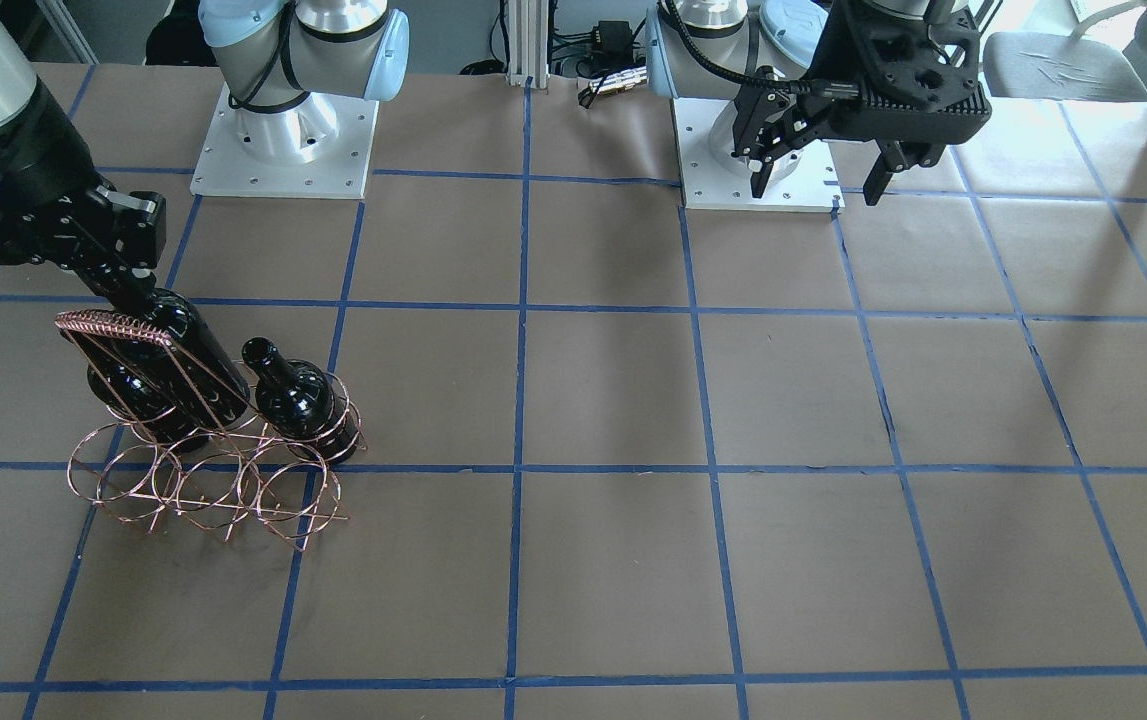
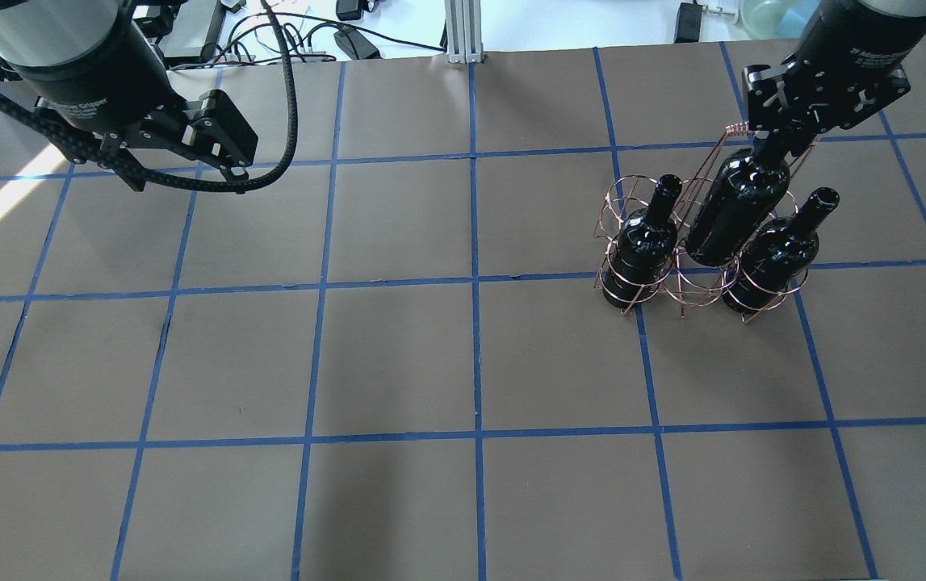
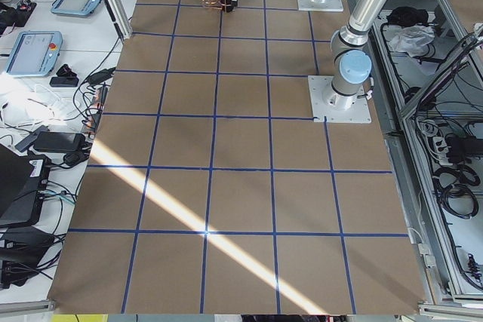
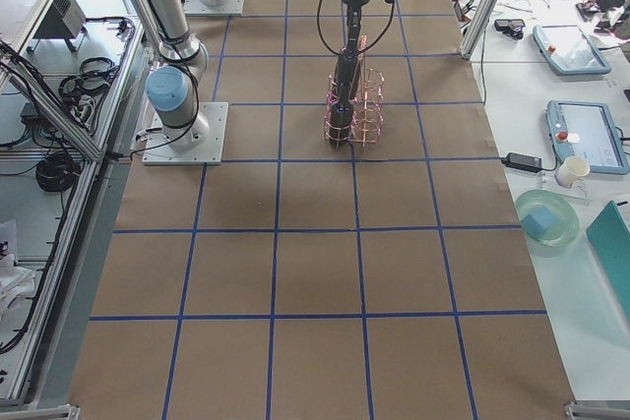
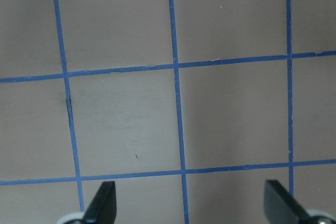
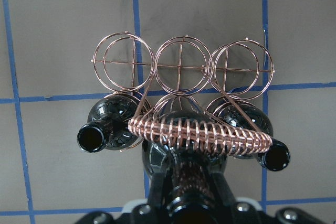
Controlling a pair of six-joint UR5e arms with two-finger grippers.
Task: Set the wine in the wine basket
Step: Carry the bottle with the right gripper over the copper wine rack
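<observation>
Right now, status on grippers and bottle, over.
Left gripper open, hovering over table. Right gripper shut on wine neck. Wine upright, base at wine basket's middle ring. Bottles flank both sides; coiled top bar crowds the neck.

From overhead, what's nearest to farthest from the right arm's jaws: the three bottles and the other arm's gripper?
From the right gripper:
1. Middle bottle, held in its jaws.
2. Bottle on the view's right.
3. Bottle on the view's left.
4. Left gripper, far on the view's left.

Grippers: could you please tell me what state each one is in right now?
Left gripper: open, empty.
Right gripper: closed on the middle bottle.
</observation>
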